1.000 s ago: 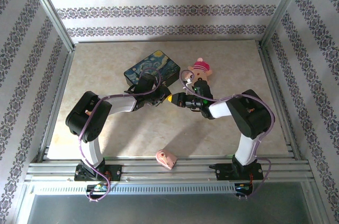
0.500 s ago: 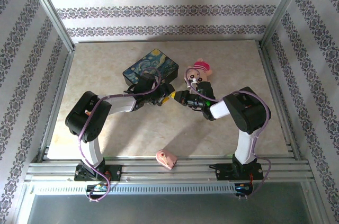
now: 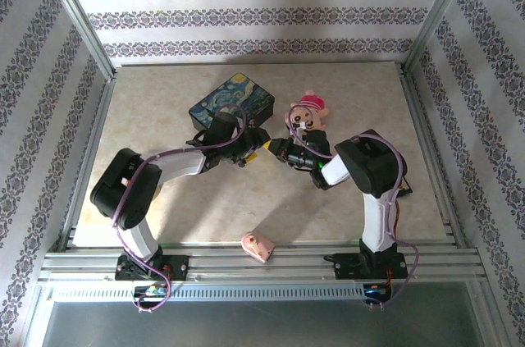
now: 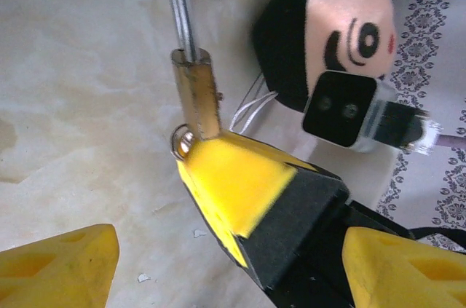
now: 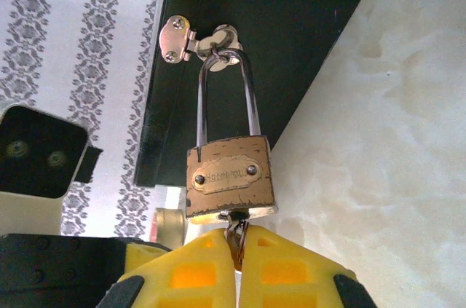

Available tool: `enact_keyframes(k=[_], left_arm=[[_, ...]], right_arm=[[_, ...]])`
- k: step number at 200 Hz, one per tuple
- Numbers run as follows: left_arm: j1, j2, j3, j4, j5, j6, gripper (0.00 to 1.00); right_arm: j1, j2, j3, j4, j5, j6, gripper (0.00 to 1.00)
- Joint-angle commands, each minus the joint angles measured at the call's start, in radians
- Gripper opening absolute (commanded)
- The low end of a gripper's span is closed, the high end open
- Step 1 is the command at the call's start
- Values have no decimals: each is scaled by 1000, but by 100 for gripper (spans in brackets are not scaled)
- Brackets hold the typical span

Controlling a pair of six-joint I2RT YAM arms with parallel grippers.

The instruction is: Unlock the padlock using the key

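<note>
The padlock (image 5: 230, 177) hangs by its thin silver shackle (image 5: 226, 97) from the small metal clasp (image 5: 178, 40) on the dark side of the painted box (image 3: 232, 101). In the right wrist view its brass body faces the camera and both legs of the shackle run down into it.

The key (image 5: 234, 239) is at the underside of the brass body. Only a small part of it shows, because the right gripper (image 5: 234, 253) has it pinched, its yellow fingers (image 5: 200, 279) pressed together around it just below the padlock.

In the left wrist view the padlock is seen edge-on. The left gripper (image 4: 226, 246) is spread wide and holds nothing. Its two yellow fingers (image 4: 58, 268) stand far apart at the bottom corners, and the right gripper's yellow and black fingertip reaches up between them to the bottom of the padlock.

From above, both arms meet in front of the box's near right corner. A plush toy (image 3: 308, 111) lies just beside them on the right. A pink wedge (image 3: 257, 245) sits well apart at the near edge of the table (image 3: 164, 199).
</note>
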Motion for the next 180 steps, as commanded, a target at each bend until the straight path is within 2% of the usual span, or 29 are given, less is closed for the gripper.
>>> enact_keyframes(k=[1, 18, 61, 126, 180], left_arm=[[2, -46, -14, -60, -57, 52, 80], [5, -57, -9, -78, -87, 65, 77], [16, -10, 76, -146, -163, 134, 63], [20, 110, 217, -200, -207, 180, 62], [20, 161, 264, -235, -248, 205, 50]], right_arm=[[-18, 30, 32, 174, 1, 112, 0], [-18, 26, 25, 173, 7, 108, 0], [-17, 6, 2, 155, 14, 79, 0], [-9, 10, 19, 143, 17, 65, 0], [-1, 14, 41, 122, 16, 55, 0]])
